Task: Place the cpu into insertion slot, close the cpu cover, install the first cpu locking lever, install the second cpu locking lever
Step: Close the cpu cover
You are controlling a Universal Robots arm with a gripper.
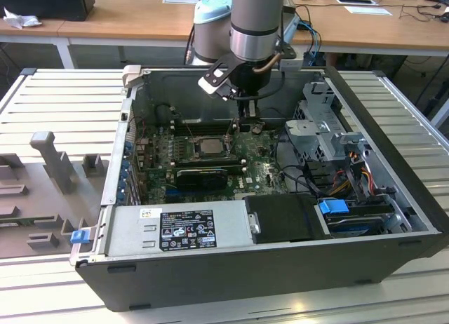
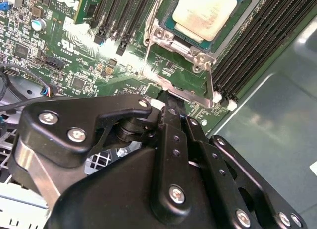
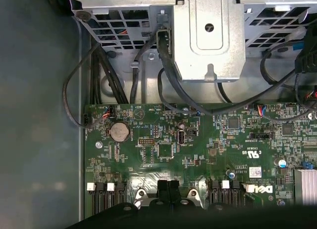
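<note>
Clearly the gripper has its fingers pressed together, tips down at the near edge of the insertion slot — whether they pinch anything, I cannot tell. Just beyond the tips the cpu lies seated, with the cpu cover open beside it. Beside them runs a locking lever — probably thin, stiff and springy, best taken at its bent end.

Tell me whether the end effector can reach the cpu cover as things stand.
Probably yes. The end effector hangs right at the edge of the cpu cover, low inside the open case. Nothing stands between them; the memory slots lie low to either side.
</note>
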